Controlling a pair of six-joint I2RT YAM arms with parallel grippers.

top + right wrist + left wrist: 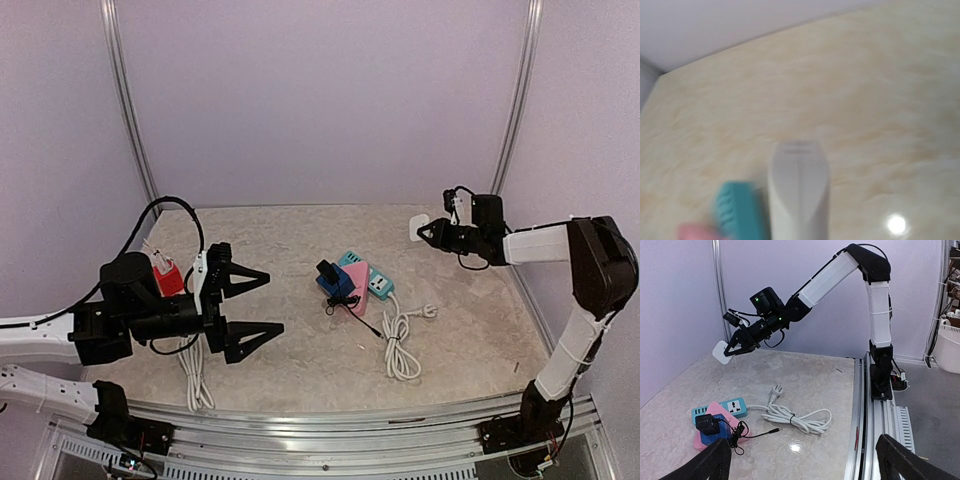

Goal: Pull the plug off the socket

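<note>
My right gripper [428, 233] hangs above the table's back right corner, shut on a small white plug [419, 228]. The left wrist view shows that white plug [721, 352] at the tips of the right gripper [731, 350], well off the table. In the right wrist view the white plug [799, 187] fills the lower middle; my own fingers do not show. A teal socket strip [373, 279] lies mid-table beside a pink strip [356, 291]. A black adapter [331, 277] sits on a blue block. My left gripper [266, 303] is open at the left, holding nothing.
A coiled white cable [399, 345] with a loose plug end [429, 312] runs from the teal strip. A red socket [167, 277] and its white cable [196, 378] lie under the left arm. The aluminium rail [330, 425] borders the near edge, and walls close in the back and sides.
</note>
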